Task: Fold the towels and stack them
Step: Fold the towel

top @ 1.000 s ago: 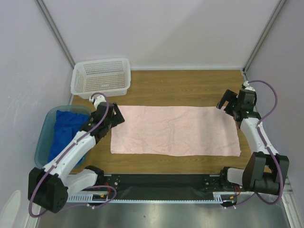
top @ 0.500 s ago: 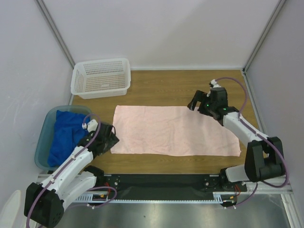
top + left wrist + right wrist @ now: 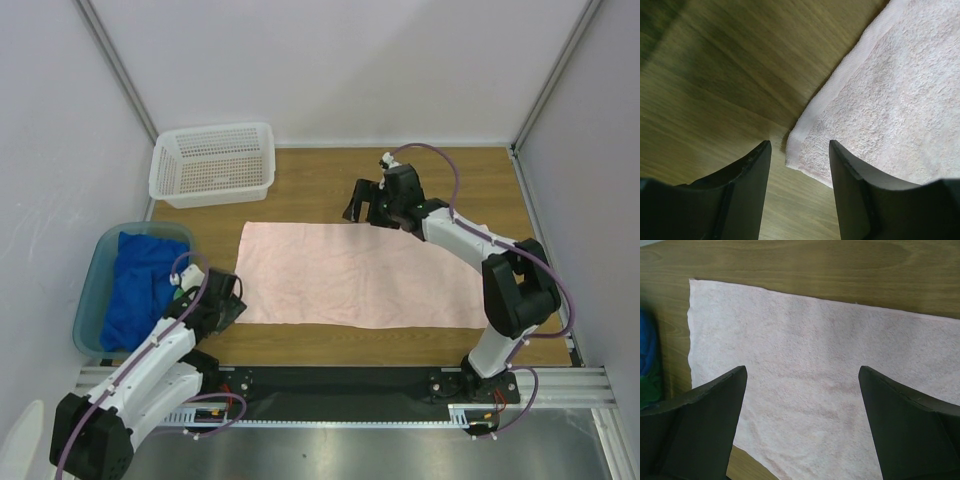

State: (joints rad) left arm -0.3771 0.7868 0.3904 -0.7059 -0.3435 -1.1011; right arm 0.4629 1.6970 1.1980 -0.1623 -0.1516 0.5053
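Left pincer (image 3: 800, 143) straddles pink towel (image 3: 900, 100) corner; contact unclear.

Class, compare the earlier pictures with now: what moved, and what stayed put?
The left gripper drew back from the pink towel's far-left corner to its near-left corner, with its jaws narrowing around the corner but not yet closed on it. The right gripper travelled left along the towel's far edge, wide open. The pink towel, blue towel, tub and basket stayed put.
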